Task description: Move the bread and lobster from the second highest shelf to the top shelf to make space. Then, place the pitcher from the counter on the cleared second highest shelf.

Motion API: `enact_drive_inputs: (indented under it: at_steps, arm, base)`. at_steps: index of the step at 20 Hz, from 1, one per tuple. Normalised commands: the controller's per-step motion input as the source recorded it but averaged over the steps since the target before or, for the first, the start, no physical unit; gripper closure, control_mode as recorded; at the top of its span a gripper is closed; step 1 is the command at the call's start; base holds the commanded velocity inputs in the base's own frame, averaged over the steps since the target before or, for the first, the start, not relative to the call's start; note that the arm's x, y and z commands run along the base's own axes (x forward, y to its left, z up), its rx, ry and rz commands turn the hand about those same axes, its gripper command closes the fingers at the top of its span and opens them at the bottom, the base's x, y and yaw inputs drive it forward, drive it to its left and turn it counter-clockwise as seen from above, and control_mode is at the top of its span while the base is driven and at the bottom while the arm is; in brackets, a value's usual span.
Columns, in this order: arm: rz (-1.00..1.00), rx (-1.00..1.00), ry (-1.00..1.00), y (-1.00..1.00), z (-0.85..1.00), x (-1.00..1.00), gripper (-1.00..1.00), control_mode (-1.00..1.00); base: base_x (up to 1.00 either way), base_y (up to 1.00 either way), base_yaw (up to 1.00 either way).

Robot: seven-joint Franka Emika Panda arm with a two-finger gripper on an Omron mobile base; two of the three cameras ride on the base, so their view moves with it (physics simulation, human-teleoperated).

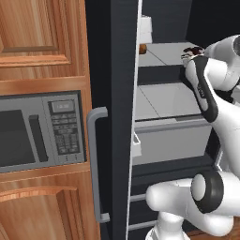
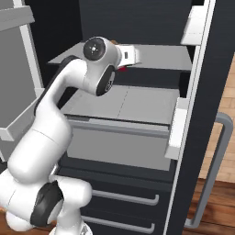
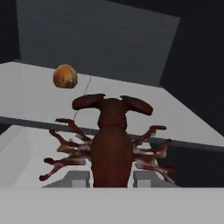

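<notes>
In the hand view the lobster [image 3: 111, 148] sits squarely between the gripper [image 3: 111, 178] fingertips, one grey pad showing on each side of its tail; the jaws stand narrow and pinch the body. Its claws point away from the camera and its legs splay out to both sides. It seems to be held just above a shelf's front edge, though the angle makes the height hard to judge.

Up and to the left of the lobster, further back, the bread [image 3: 65, 76] rests on the light grey shelf panel, well apart from the claws. To the right of the bread the panel runs bare to the dark side wall. The fridge's dark back wall rises behind.

The left base view shows the bread [image 1: 143, 48] as a small brown lump at the shelf's left edge, beside the open door, with the lobster [image 1: 191, 50] at the right, partly hidden by the arm.

The right base view shows the arm reaching in at shelf height; a sliver of red, the lobster [image 2: 122, 69], peeks out beneath the wrist, and the lower shelf lies flat below.
</notes>
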Motion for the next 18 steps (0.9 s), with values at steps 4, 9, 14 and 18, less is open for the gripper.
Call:
enact_drive_inputs:
  at_steps: [4, 9, 14, 18]
  arm:
    - [0.0, 0.07, 0.0, -0.39, 0.0, 1.0, 1.0, -1.0]
    - [0.0, 0.1, 0.02, -0.52, -0.05, 1.0, 1.0, -1.0]
    - [0.0, 0.04, 0.11, -0.29, -0.28, 1.0, 1.0, -1.0]
    - [0.0, 0.0, 0.15, -0.04, -0.3, 1.0, 1.0, -1.0]
  base:
    - [0.0, 0.0, 0.0]
    - [0.0, 0.0, 0.0]
    - [0.0, 0.0, 0.0]
    - [0.0, 0.0, 0.0]
